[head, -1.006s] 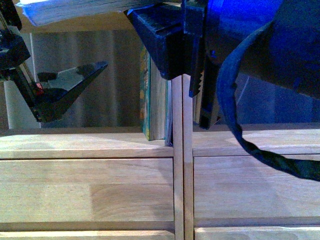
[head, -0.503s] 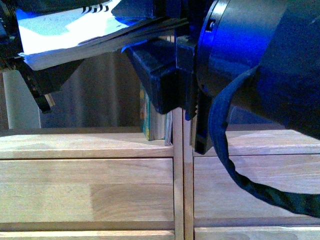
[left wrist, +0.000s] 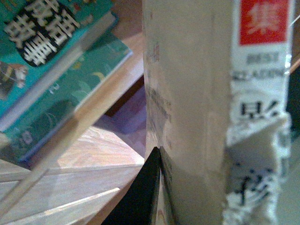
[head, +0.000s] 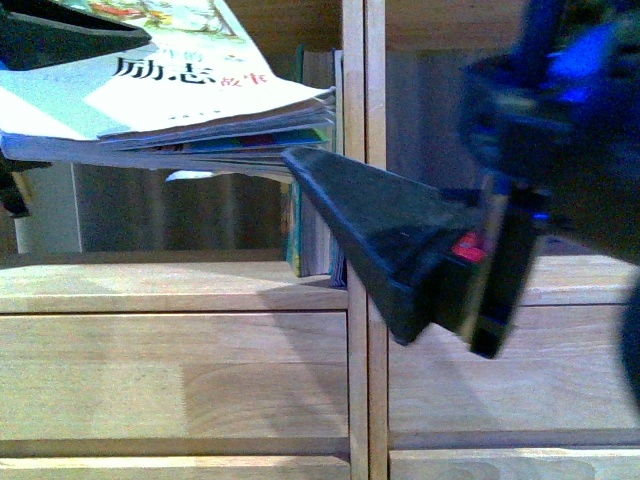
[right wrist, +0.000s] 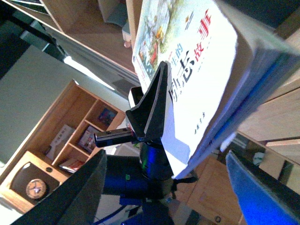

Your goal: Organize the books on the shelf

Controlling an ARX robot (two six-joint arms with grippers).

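Since the earlier frames the right arm has swung off to the right, uncovering the divider. The booklet has come further into view.

The shelf fills the front view, with flat drawer fronts below and open compartments above on either side of the divider.

The right gripper stands wide. In the right wrist view its two fingers sit well apart, one at each edge. In the front view one of them reaches leftward across the divider, its tip just under the booklet's page edges. Whether they touch cannot be determined.

The booklet lies near-horizontal in the air, above that finger and in front of the left compartment, white printed cover facing up. Its white-and-red spine shows in the left wrist view.

The left gripper is clamped on the booklet. One finger lies flat on the cover and the opposite finger is beneath, mostly hidden.

The teal book stands upright in the left compartment, against the divider — behind the right fingertip and the booklet, apart from both.
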